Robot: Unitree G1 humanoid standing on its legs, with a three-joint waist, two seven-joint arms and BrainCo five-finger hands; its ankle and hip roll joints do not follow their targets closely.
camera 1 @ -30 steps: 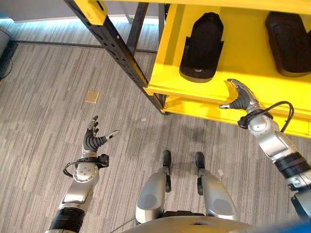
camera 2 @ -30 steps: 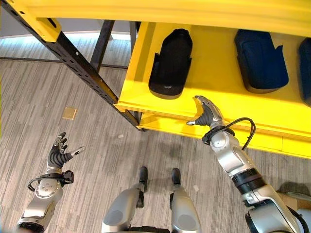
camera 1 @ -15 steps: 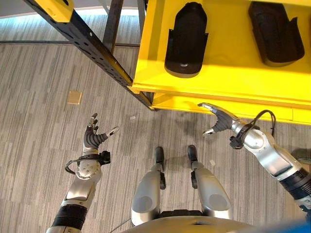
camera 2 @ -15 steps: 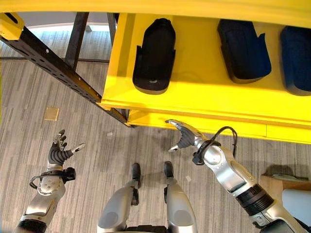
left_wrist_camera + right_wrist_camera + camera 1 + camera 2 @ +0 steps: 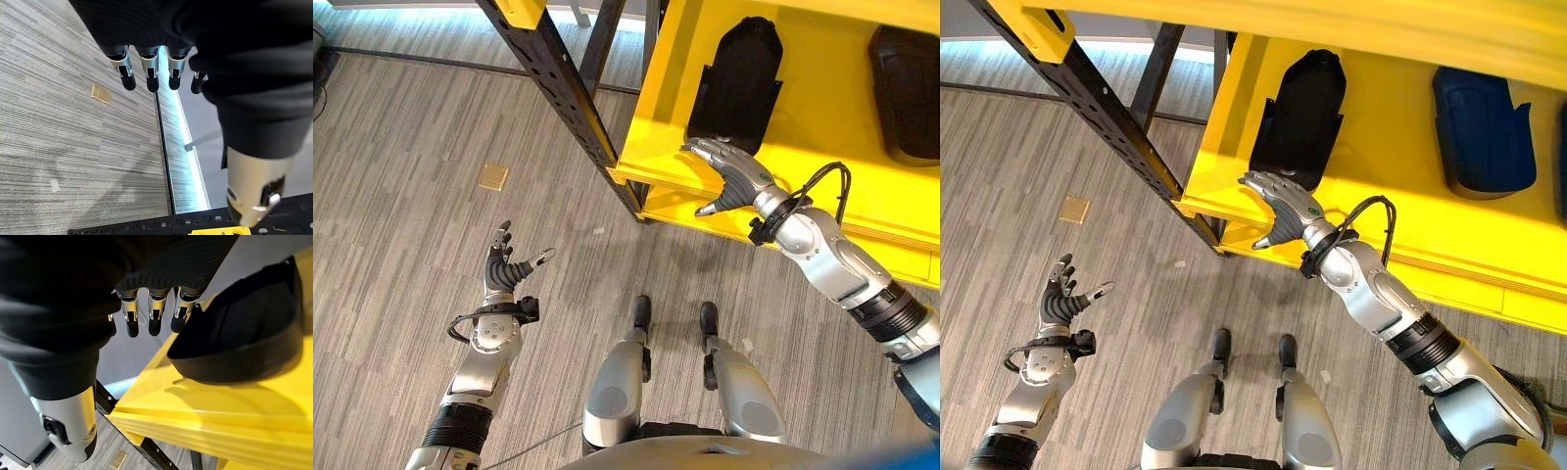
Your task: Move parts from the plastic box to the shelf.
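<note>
A black moulded part (image 5: 734, 83) lies on the yellow shelf (image 5: 822, 147), with a second dark part (image 5: 906, 93) further right. My right hand (image 5: 729, 176) hovers open over the shelf's front edge, its fingers straight and reaching to the near end of the black part (image 5: 244, 338). Whether the fingers (image 5: 149, 313) touch it I cannot tell. It holds nothing. My left hand (image 5: 504, 269) hangs open and empty over the floor at the lower left, fingers (image 5: 146, 73) spread.
A black slanted shelf post (image 5: 563, 98) with a yellow bracket runs from the top down to the shelf's left corner. A lower yellow board (image 5: 901, 255) juts out under the shelf. A small tan square (image 5: 494, 176) lies on the grey striped floor.
My right hand has risen from below the shelf's front edge to the near end of the black part. The camera has shifted. The left hand stays where it was.
</note>
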